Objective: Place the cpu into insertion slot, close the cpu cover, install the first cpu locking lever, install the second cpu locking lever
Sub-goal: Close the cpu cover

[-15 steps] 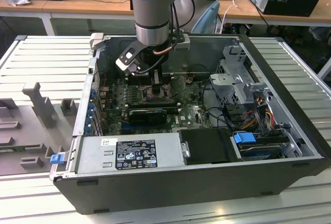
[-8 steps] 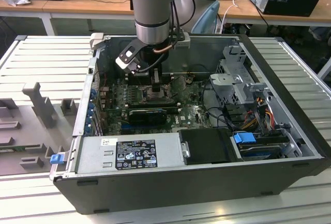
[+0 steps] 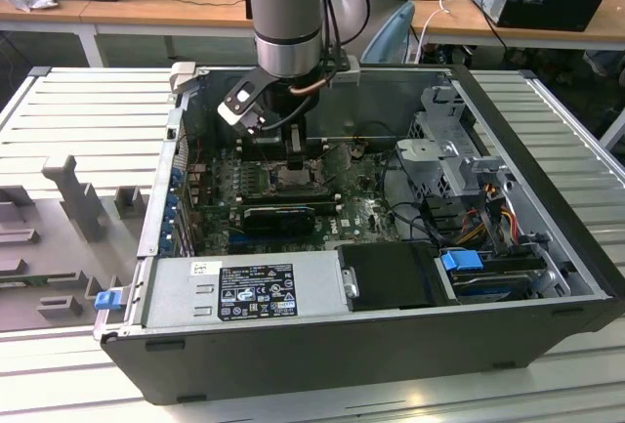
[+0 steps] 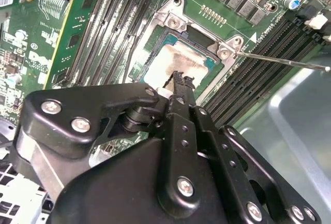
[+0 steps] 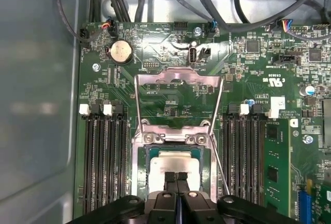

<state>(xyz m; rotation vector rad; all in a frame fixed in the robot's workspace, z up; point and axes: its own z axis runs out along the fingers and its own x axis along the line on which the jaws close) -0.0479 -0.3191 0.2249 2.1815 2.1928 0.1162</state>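
One tool [image 5: 176,174], fingers [image 5: 170,180] tight together, low over the seated cpu [image 5: 178,161].

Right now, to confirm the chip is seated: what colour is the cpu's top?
The cpu top is pale silver-grey, lightly smeared; clearest in the second wrist view.

Computer case [image 3: 293,335] on slatted grey table [image 3: 78,120]

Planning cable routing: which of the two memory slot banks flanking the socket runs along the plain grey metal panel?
The memory slot bank with two white latches side by side, bordering the grey metal panel; the other bank has more green board beyond it.
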